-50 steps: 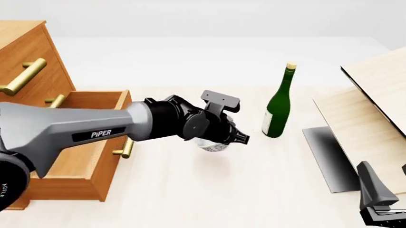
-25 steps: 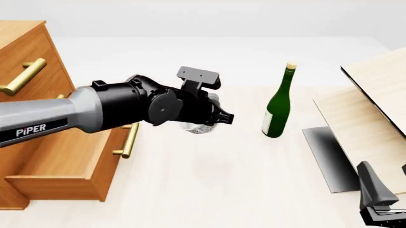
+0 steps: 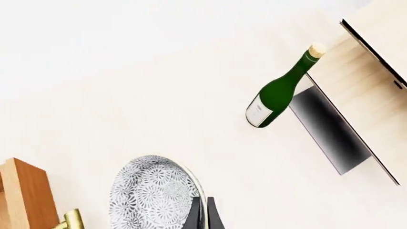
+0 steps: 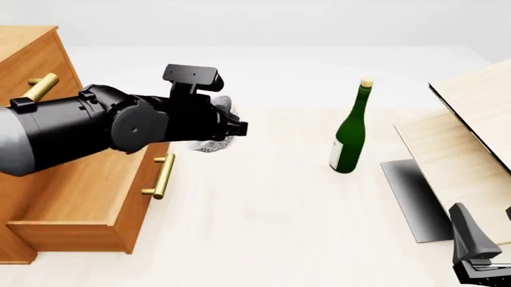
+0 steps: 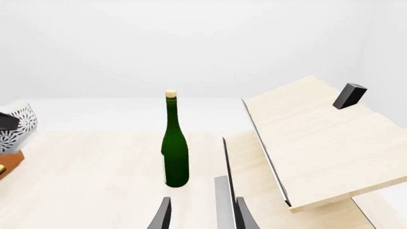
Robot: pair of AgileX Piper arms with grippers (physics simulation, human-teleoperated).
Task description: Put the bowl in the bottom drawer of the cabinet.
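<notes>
the left arm reached in from the left, level across the scene, its left gripper (image 4: 226,128) clamped on the rim of the bowl (image 4: 214,141), which hung tilted in the air just right of the bottom drawer (image 4: 96,197). that drawer stood pulled open from the cabinet (image 4: 32,66) at far left. the right gripper (image 5: 200,214) sat low at the near right corner, fingers parted and holding nothing. a green bottle (image 4: 350,133) stood upright mid-table, its pale label too small to read, left of pale wooden boards (image 4: 467,137). no writing on the arm was legible.
</notes>
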